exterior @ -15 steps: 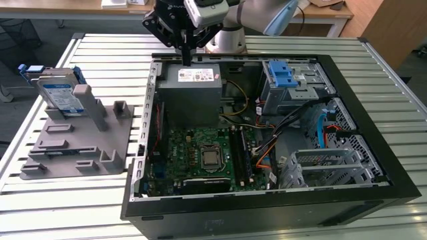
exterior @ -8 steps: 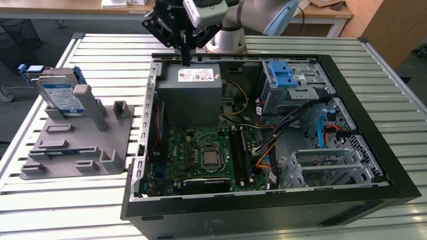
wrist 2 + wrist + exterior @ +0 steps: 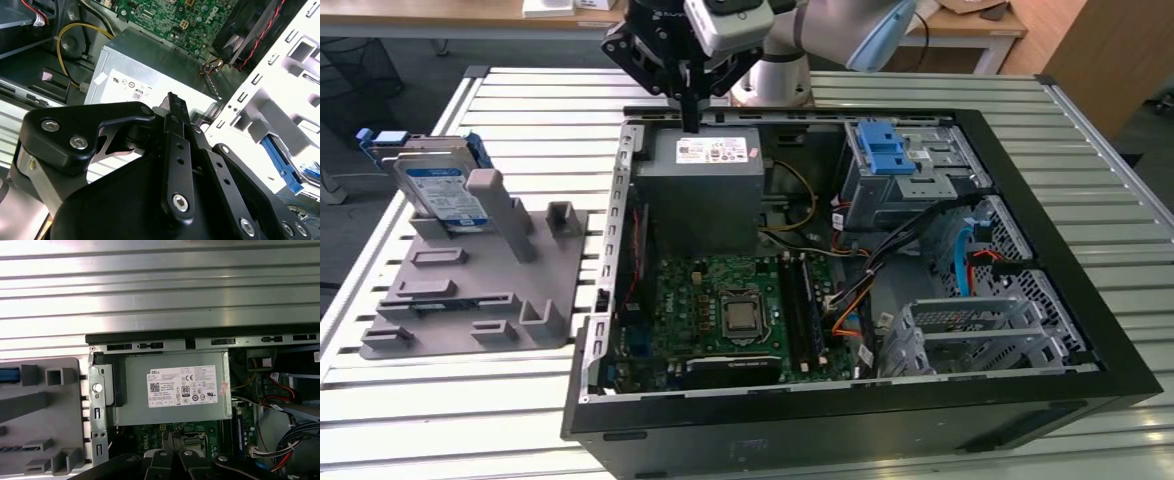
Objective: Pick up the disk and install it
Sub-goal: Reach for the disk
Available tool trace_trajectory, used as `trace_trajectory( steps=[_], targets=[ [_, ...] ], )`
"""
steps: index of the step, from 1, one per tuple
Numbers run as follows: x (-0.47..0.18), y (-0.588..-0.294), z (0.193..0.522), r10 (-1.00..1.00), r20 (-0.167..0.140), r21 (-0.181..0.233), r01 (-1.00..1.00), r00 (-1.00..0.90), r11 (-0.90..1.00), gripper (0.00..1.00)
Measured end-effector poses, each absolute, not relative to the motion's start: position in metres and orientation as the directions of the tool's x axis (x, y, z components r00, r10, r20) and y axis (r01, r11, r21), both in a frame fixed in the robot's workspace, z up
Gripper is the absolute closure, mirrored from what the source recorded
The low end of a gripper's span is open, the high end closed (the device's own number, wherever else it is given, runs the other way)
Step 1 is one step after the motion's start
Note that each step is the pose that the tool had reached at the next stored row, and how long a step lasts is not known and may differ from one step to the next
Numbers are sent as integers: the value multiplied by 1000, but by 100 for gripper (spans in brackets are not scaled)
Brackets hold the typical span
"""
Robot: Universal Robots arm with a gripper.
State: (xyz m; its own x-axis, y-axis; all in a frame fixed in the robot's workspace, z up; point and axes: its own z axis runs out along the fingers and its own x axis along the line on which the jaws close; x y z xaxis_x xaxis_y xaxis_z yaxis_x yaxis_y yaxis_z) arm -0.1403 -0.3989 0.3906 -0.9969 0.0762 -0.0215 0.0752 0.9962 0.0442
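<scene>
Gripper (image 3: pixel 690 124) hangs over the far edge of the open PC case (image 3: pixel 1067 400), tips just above the grey power-supply box (image 3: pixel 704 178) w/ its white sticker. The fingers look pressed together w/ nothing between them; in the first wrist view the two tips (image 3: pixel 172 438) sit side by side over the motherboard (image 3: pixel 150 437), below the box. The disk (image 3: pixel 438 188) is well apart from the gripper, at the exterior view's left. It stands on edge in a grey holder fixture (image 3: pixel 467 290) on the slatted metal table (image 3: pixel 520 100), label facing the camera, blue rails along its sides. Inside the case, at the exterior view's right, the metal drive cage (image 3: pixel 927 165) carries a blue latch (image 3: pixel 887 150).
</scene>
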Motion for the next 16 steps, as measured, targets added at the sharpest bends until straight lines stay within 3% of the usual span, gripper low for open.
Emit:
trace_trajectory(
  steps=[16],
  targets=[
    [-145, -399, 390, 76, -22, 44, 75, -997, 996, 89]
  ],
)
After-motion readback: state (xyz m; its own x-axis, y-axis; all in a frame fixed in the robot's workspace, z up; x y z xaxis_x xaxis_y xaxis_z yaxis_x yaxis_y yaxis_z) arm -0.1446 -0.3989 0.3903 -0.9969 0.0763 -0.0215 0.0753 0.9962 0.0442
